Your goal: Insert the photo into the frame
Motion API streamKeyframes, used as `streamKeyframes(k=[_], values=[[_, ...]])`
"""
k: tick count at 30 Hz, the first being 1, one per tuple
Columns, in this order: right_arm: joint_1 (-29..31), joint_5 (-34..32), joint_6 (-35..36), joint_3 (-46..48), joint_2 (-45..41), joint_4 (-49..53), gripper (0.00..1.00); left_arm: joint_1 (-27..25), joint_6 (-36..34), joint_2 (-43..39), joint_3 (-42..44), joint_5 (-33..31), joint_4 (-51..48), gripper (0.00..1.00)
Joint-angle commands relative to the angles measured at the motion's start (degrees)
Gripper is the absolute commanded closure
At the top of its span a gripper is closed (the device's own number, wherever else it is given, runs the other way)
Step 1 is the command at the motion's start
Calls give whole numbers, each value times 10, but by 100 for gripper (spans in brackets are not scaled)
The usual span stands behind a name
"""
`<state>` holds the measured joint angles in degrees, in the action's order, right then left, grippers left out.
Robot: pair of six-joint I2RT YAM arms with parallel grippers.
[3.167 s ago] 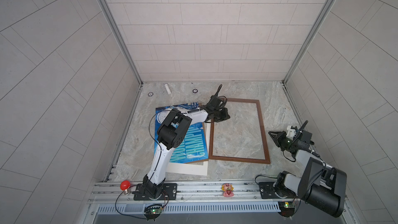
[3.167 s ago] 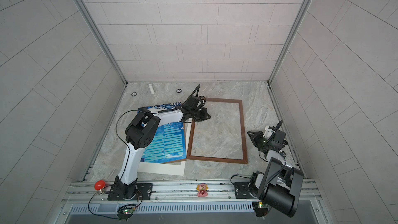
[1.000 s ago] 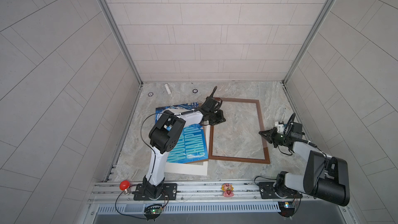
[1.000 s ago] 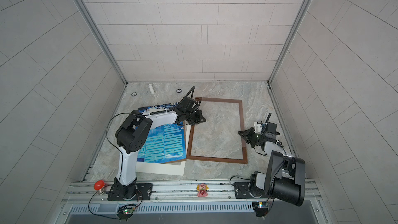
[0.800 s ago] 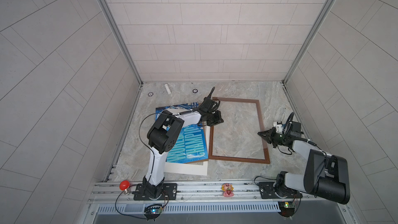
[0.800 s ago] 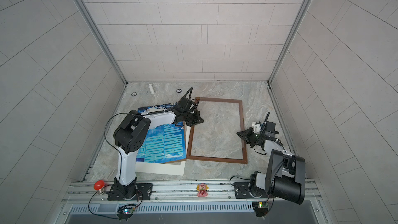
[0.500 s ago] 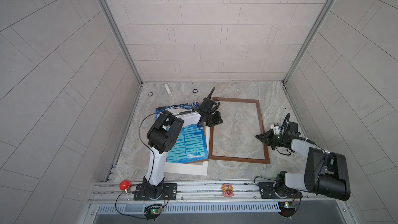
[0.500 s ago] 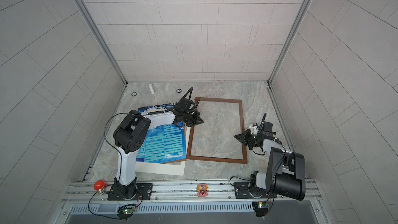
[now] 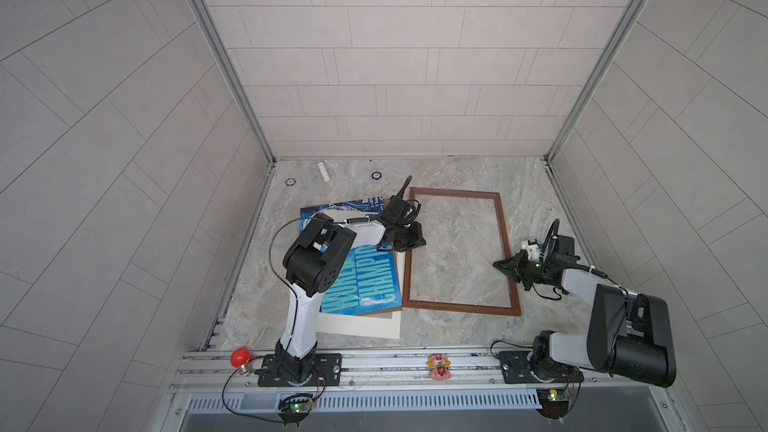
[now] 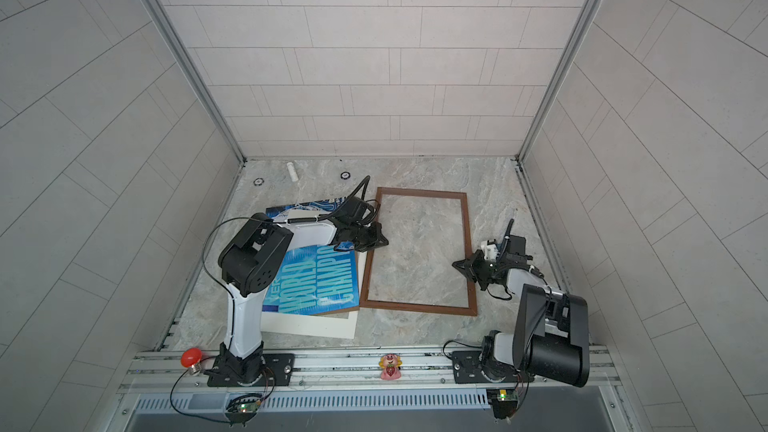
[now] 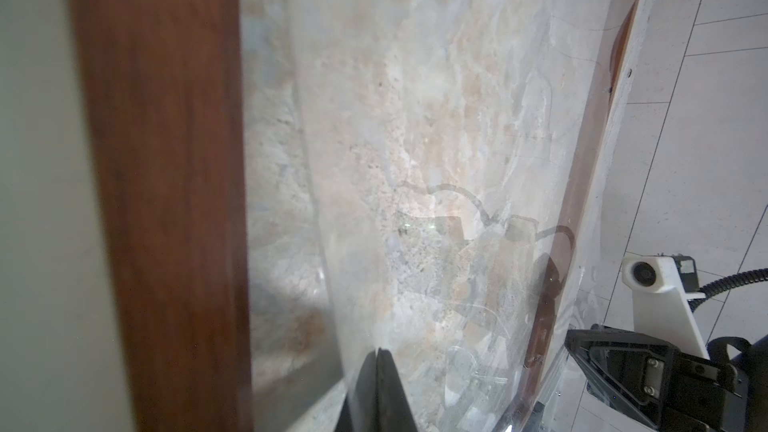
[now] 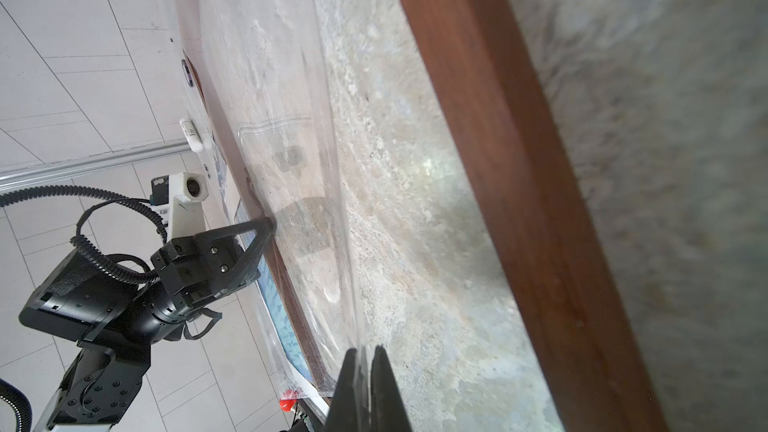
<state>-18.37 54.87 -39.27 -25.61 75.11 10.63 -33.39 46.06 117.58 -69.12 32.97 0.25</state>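
Note:
The frame (image 9: 454,191) (image 10: 420,191) of thin dark brown wood lies flat on the marble floor, with bare floor inside it. The photo (image 9: 368,280) (image 10: 318,278), blue with pale block letters, lies to its left, partly under my left arm. My left gripper (image 9: 419,241) (image 11: 378,353) hovers at the frame's left rail (image 11: 166,160), shut on the edge of a clear sheet (image 11: 436,160). Over the right rail (image 12: 519,160), my right gripper (image 9: 498,264) (image 12: 364,352) is shut on the opposite edge of the same sheet (image 12: 291,118). The sheet hangs between them above the frame.
A cream mat (image 9: 365,326) and a brown backing board (image 9: 384,312) lie under the photo. Near the back wall are a white tube (image 9: 323,171) and two small round discs (image 9: 289,182) (image 9: 376,175). The front rail carries a red bulb (image 9: 240,357) and a pink figure (image 9: 439,365).
My right gripper came in from the right wall to the frame's right rail, then drifted slightly nearer. My left gripper shifted a little left along the left rail.

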Motion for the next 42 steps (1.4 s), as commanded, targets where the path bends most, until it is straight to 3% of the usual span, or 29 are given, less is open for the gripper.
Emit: streamKeyframes(k=[1,42], values=[[3,-2,3,-8,-19,21,100,2,-2,-13,13,-1,18,100],[2,11,-15,-11,-63,41,100,-5,59,-19,62,19,87,100]])
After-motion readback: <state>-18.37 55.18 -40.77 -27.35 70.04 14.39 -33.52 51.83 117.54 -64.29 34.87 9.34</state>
